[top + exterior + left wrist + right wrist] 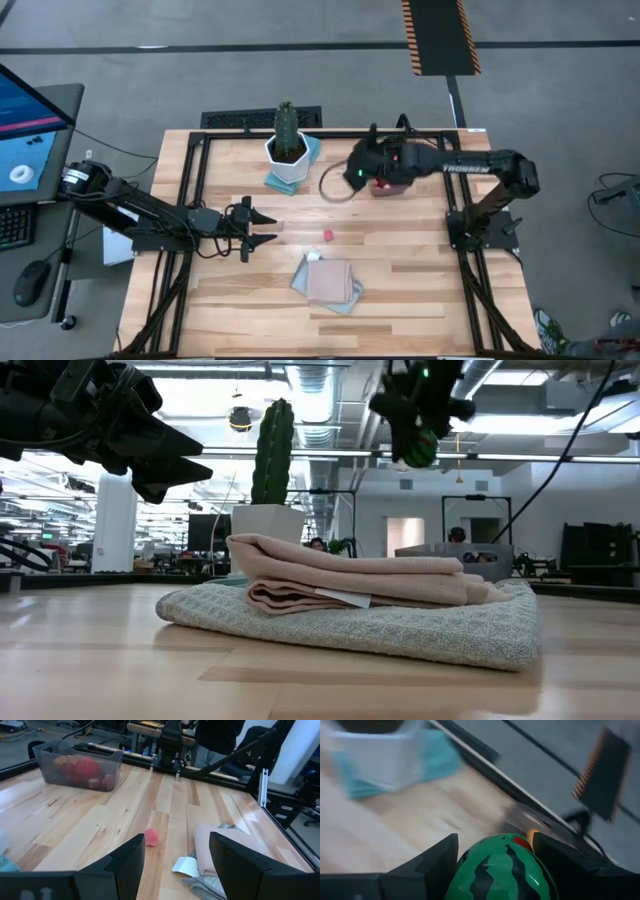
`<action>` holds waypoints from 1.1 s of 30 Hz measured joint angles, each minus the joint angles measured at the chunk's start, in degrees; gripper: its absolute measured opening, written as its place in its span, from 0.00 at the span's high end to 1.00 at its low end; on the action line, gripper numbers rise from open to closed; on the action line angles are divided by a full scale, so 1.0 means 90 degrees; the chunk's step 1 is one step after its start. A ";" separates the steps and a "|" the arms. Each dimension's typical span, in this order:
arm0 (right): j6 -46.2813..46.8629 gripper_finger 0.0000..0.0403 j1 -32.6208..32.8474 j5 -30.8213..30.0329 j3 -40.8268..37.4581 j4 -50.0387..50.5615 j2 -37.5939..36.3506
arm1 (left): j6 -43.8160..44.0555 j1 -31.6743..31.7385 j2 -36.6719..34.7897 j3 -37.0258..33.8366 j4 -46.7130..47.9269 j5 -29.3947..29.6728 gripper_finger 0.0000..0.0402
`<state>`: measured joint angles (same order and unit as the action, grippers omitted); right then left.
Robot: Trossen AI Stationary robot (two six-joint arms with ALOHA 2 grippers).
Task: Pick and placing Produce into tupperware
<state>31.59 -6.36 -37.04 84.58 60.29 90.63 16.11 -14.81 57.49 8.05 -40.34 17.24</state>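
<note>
Item one, right gripper [352, 176]: you have it in the upper middle of the high view, over the far part of the table [400, 290]. Its jaws are pinched on a green-striped watermelon piece [501, 867], which fills the space between the two dark fingers in the right wrist view. In the low view the same piece shows as a green ball at the upper right of the frame, high above the tabletop.

Item two, tupperware [80, 767]: translucent grey tub, upper left of the left wrist view, holding red and orange round pieces [86, 769]. In the high view it lies mostly under the right arm, just right of the gripper.

Item three, small pink-red piece [327, 234]: loose on the wood near the centre of the high view, well apart from the tub.

Item four, left gripper [262, 227]: left of centre in the high view, jaws spread and holding nothing, pointed toward the loose piece.

Item five, folded cloth [328, 282]: pink on grey-green, lower centre of the high view.

Item six, cactus [287, 127] in a white pot [288, 160]: upper centre, on a teal mat, left of your right gripper.
</note>
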 joint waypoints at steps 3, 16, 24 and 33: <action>0.0442 0.31 -0.0596 0.0360 -0.0002 0.0329 0.0038 | 0.0016 0.0000 0.0000 0.0000 0.0004 -0.0016 0.47; 0.0503 0.31 -0.2082 0.1379 -0.1076 -0.0318 0.0060 | 0.0021 0.0000 0.0000 0.0000 0.0044 -0.0037 0.47; 0.0501 0.26 -0.2416 0.1470 -0.1324 -0.0449 0.0060 | 0.0021 0.0000 0.0000 0.0000 0.0044 -0.0037 0.47; 0.0384 0.02 -0.2333 0.1509 -0.1321 -0.0777 0.0060 | 0.0021 0.0000 0.0000 0.0000 0.0088 -0.0039 0.47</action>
<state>35.05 -27.35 -23.45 72.69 53.30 91.18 16.29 -14.81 57.49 8.05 -39.54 16.89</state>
